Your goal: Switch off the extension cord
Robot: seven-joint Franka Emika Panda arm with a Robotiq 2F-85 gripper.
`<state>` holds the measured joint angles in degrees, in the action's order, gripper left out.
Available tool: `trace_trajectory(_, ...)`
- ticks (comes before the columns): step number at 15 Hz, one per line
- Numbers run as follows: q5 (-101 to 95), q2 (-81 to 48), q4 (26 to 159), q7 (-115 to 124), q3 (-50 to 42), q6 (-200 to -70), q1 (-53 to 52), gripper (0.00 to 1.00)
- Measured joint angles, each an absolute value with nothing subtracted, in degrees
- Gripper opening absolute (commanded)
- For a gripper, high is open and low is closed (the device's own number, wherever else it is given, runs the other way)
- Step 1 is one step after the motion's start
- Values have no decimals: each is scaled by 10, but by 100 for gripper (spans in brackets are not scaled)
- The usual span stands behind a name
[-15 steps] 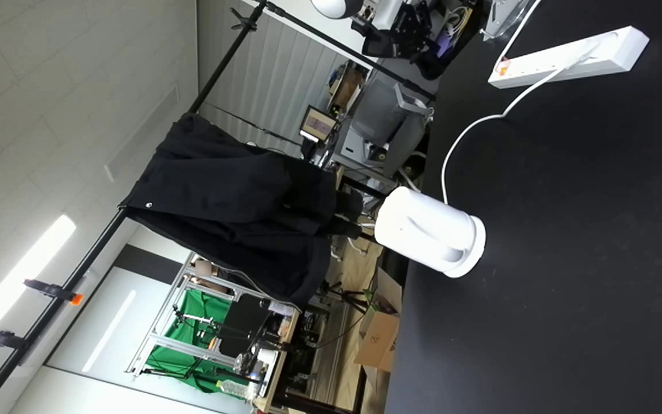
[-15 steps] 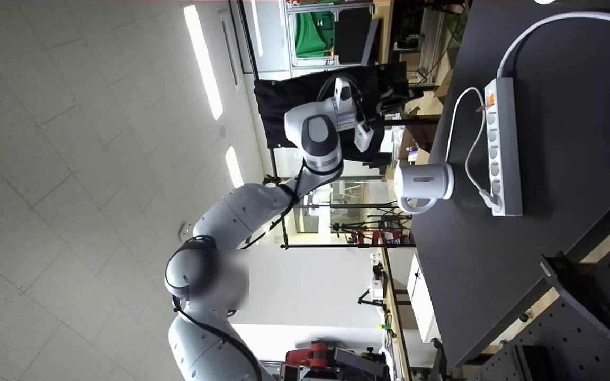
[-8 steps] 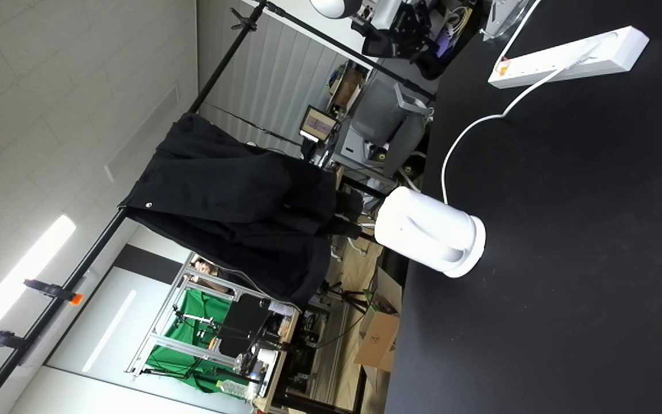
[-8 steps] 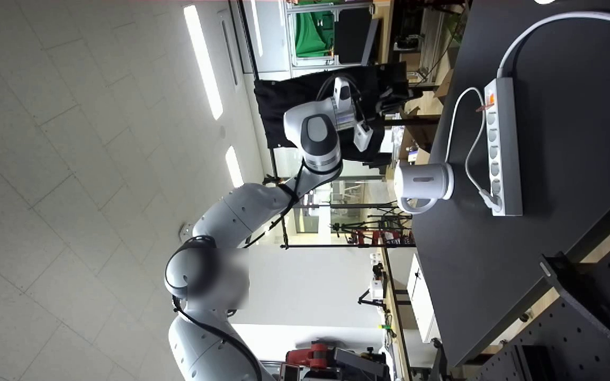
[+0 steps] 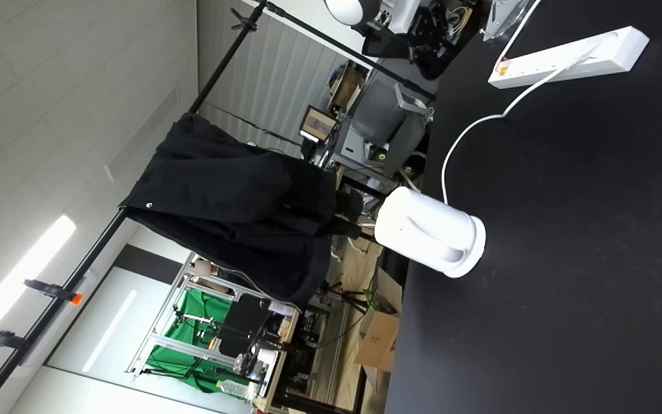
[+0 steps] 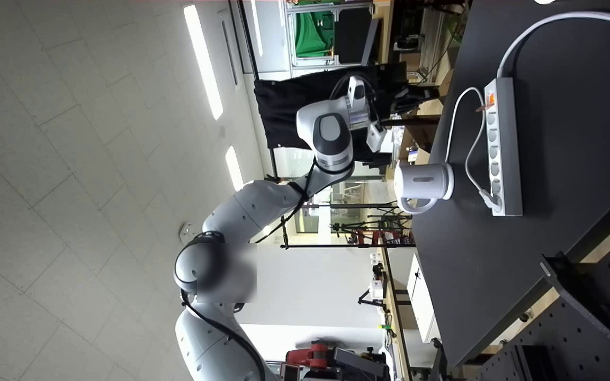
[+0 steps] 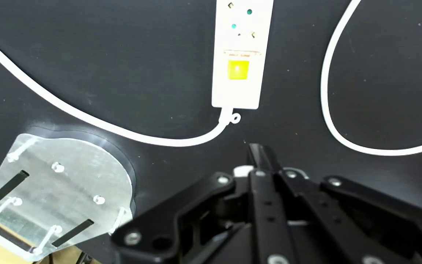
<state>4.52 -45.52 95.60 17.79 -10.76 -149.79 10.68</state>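
The extension cord is a long white power strip that lies on the black table (image 5: 566,287). It shows in both exterior views (image 5: 543,62) (image 6: 507,148), and its cable end shows in the wrist view (image 7: 238,88). Near that end is its switch (image 7: 238,69), bright yellow in the wrist view and orange in an exterior view (image 6: 491,99). My gripper (image 7: 260,152) is shut with its fingertips together and nothing seen between them. In the wrist view its tips sit below the strip's cable end, apart from it. In an exterior view the gripper (image 6: 416,99) hangs above the table level.
A white kettle (image 5: 423,230) stands on the table, also seen in an exterior view (image 6: 422,181). Its cable plugs into the strip's far end. A thick white cable (image 7: 86,115) curves from the strip. A clear plate with bolts (image 7: 75,176) lies at the lower left.
Between half a second ago and now, the arm and gripper have shifted right in both exterior views, toward the table surface. The strip and kettle have not moved.
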Motion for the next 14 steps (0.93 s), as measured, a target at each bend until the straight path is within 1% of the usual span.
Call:
trace_trajectory(5, 44, -498, 930, 180, -130, -1495, 91, 0)
trace_trajectory(14, 41, -581, 883, 245, -173, -1473, 12, 0)
